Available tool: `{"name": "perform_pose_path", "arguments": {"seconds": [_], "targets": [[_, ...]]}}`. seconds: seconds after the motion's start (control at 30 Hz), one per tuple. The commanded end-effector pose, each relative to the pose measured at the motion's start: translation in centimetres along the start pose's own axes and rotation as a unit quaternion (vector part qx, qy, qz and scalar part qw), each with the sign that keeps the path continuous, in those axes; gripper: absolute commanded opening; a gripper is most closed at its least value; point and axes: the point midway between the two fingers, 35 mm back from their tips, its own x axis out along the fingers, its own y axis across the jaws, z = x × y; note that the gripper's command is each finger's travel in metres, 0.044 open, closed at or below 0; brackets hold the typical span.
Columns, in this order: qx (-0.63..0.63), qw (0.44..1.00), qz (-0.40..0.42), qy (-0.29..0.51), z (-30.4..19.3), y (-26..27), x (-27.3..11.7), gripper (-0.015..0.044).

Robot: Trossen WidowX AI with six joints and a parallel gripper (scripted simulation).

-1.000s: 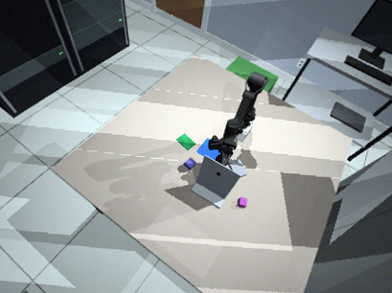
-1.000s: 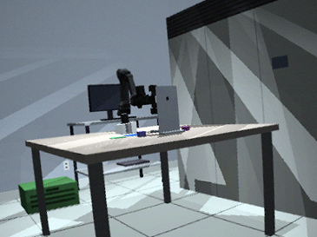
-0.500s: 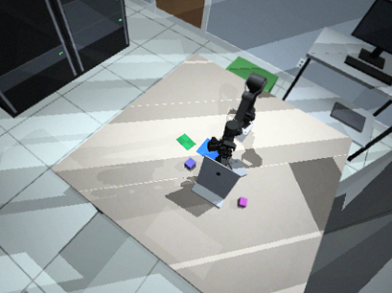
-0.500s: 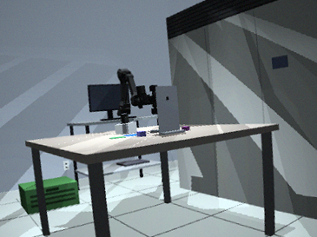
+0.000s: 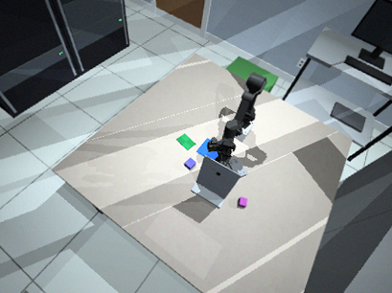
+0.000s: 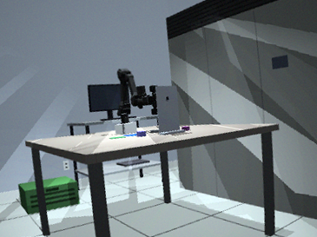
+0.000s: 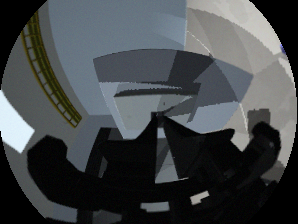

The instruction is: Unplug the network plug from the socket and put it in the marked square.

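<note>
The tool [image 5: 222, 158] was at the back face of the upright panel [image 5: 216, 181], nearly closed and clamped on something, most likely the plug [image 7: 161, 144] with its tab pinched down. The plug looked still seated in the socket, so judged early: unlock step in hand, pull-out not done, placing and release left. Blue square [image 5: 206, 148] lay on the table [image 5: 280, 194] just beside the arm's base side of the panel, probably the marked target; a green patch [image 5: 186, 141] sat near it, so which is the target is uncertain. The plug was hidden in the top and exterior views. The wrist view was dark; the tab and socket were hard to make out.
</note>
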Motion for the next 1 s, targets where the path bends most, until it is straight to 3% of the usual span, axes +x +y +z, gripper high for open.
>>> {"name": "perform_pose_path", "arguments": {"seconds": [0.0,0.97], "targets": [[0.002,1.0,-0.001,-0.001,0.0,-0.1,0.0,0.0],[0.002,1.0,-0.001,-0.001,-0.4,-0.1,-1.6,0.0]]}}
